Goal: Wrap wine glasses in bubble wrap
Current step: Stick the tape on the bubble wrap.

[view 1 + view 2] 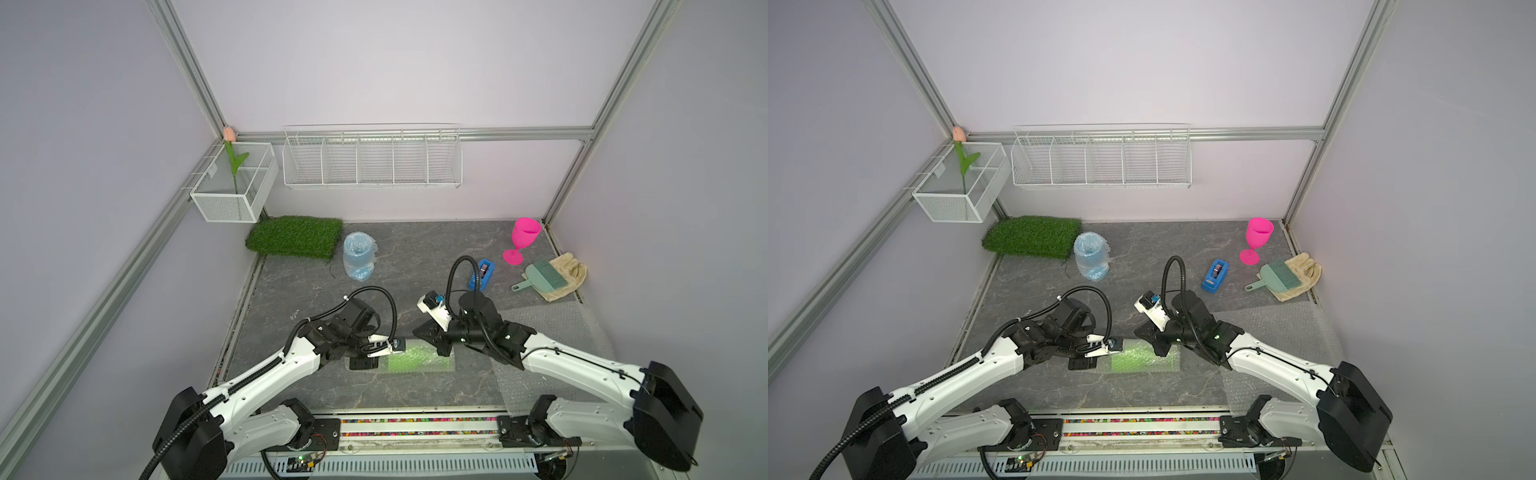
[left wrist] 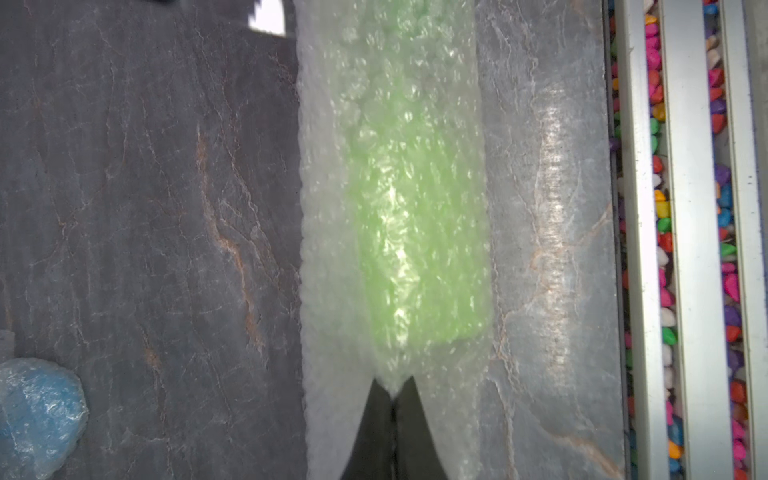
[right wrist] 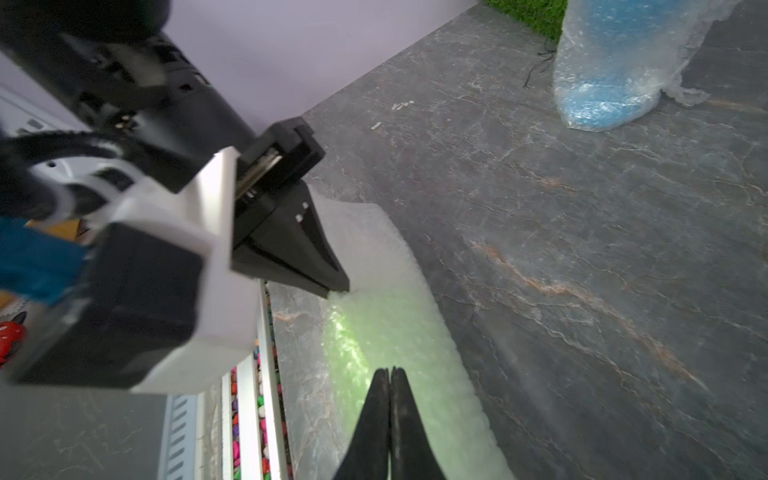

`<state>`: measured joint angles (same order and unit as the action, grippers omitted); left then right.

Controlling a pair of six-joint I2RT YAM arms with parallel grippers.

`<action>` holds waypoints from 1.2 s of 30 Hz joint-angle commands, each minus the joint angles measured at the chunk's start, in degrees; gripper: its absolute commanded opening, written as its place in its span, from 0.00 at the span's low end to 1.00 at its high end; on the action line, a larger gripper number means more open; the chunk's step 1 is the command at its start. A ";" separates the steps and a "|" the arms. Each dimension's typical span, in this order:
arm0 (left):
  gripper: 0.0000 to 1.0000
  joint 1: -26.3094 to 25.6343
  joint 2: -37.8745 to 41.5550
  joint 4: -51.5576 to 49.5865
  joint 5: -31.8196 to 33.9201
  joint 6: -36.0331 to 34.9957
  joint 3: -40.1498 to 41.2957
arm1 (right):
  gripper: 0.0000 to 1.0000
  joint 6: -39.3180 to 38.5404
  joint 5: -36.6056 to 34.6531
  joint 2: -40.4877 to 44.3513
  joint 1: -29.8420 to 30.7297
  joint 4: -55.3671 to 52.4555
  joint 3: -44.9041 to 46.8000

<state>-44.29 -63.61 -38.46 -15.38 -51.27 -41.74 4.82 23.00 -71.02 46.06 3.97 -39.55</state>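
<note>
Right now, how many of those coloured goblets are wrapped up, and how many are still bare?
Wrapped: 2, the blue goblet standing and the green goblet lying down
Bare: 1, the pink goblet
Total: 3

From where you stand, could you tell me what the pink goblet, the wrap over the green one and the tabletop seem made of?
Pink goblet: likely opaque plastic, uniform colour, soft sheen.
Wrap: clear bubble film, small air cells, green showing through.
Tabletop: dark veined stone look, matte; real or printed, I cannot tell.
</note>
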 commanded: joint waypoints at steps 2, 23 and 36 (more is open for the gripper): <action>0.00 -0.18 0.26 -1.33 -1.29 -1.51 0.17 | 0.07 -3.22 0.27 -3.99 -1.70 -0.11 -3.13; 0.00 -2.03 -1.02 -2.26 0.35 -1.03 0.43 | 0.23 -7.47 -4.31 -20.39 -2.65 -34.35 -17.64; 0.00 -2.00 -1.26 -2.56 0.44 -1.16 -0.29 | 0.55 -13.10 -25.64 -13.89 -2.61 -52.25 -27.80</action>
<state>-46.04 -64.51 -39.59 -14.79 -51.31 -41.74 -3.33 -0.08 -89.32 43.59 -44.53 -66.04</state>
